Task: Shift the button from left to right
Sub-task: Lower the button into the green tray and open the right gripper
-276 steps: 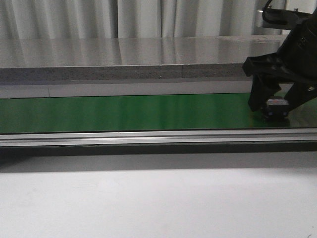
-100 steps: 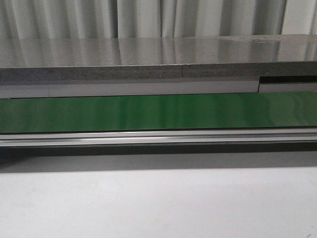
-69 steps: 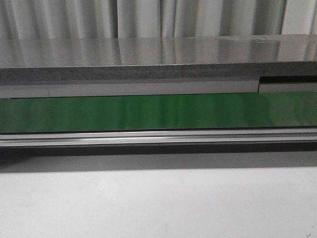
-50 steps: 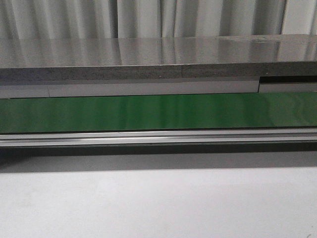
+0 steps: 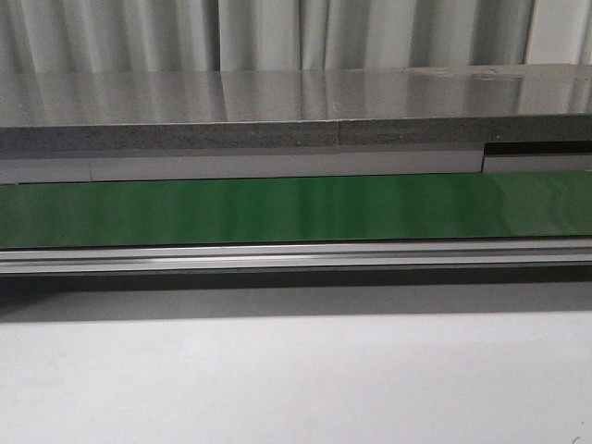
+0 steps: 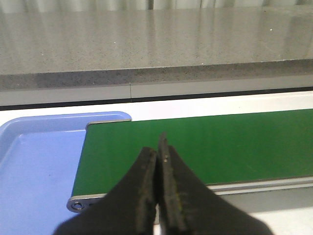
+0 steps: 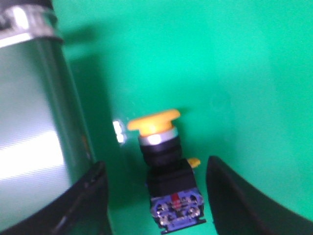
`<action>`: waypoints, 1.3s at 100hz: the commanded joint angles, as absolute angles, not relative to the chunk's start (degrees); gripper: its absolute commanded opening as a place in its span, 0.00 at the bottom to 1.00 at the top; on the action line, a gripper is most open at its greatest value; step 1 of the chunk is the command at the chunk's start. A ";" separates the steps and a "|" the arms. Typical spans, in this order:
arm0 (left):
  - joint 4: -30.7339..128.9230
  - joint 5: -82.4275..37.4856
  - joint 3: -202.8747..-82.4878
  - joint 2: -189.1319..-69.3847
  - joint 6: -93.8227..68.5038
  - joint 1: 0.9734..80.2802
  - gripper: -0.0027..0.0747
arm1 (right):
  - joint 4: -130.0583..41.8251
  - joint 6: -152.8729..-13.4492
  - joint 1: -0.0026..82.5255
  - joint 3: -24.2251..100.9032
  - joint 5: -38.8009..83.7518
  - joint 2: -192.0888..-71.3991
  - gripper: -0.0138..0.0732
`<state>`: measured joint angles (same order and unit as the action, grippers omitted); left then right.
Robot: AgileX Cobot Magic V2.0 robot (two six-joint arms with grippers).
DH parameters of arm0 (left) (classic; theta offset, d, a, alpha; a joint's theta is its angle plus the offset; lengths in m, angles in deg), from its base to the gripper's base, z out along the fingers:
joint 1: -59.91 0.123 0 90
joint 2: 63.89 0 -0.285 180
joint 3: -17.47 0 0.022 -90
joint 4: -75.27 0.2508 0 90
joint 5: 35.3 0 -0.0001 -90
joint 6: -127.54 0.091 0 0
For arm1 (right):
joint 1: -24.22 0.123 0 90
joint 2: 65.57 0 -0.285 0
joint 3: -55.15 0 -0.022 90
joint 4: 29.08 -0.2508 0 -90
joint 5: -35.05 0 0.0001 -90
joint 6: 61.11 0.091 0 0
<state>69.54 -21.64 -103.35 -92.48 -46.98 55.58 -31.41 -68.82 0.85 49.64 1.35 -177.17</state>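
The button (image 7: pixel 167 172) lies on its side on the green belt (image 7: pixel 234 73), yellow cap (image 7: pixel 154 120) pointing away from the wrist, black body and blue terminal end nearest it. My right gripper (image 7: pixel 155 165) is open, one finger on each side of the button's body, with gaps on both sides. My left gripper (image 6: pixel 157 147) is shut and empty above the belt's end (image 6: pixel 220 142). Neither gripper nor the button shows in the front view.
A blue tray (image 6: pixel 34 161) sits at the belt's end beside the left gripper. A metal side rail (image 7: pixel 34 122) runs beside the button. The front view shows the belt (image 5: pixel 296 208), its aluminium rail (image 5: pixel 296 254), a grey counter (image 5: pixel 277 111) behind and a white table (image 5: pixel 296 379) in front.
The right gripper and the button, seen at the belt's right end 2.8 s ago, have left the front view. Over the last second nothing has changed there.
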 commanded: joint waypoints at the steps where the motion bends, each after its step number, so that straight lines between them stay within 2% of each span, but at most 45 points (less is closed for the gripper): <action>1: 68.99 -26.56 -105.04 -92.69 -47.12 55.12 0.01 | -33.47 -68.78 1.25 51.58 4.90 -171.98 0.68; 48: 68.99 -26.56 -105.04 -92.69 -47.12 55.12 0.01 | -34.09 -68.78 14.79 48.80 12.71 -158.24 0.67; 90: 68.99 -26.56 -105.04 -92.69 -47.12 55.12 0.01 | -35.81 -68.78 24.33 27.86 27.19 -137.93 0.67; 130: 68.99 -26.56 -105.04 -92.69 -47.12 55.12 0.01 | -38.89 -68.78 27.00 11.30 28.40 -114.79 0.67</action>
<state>69.54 -21.64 -103.35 -92.48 -46.98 55.58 -37.34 -68.51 26.79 11.79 23.78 -120.17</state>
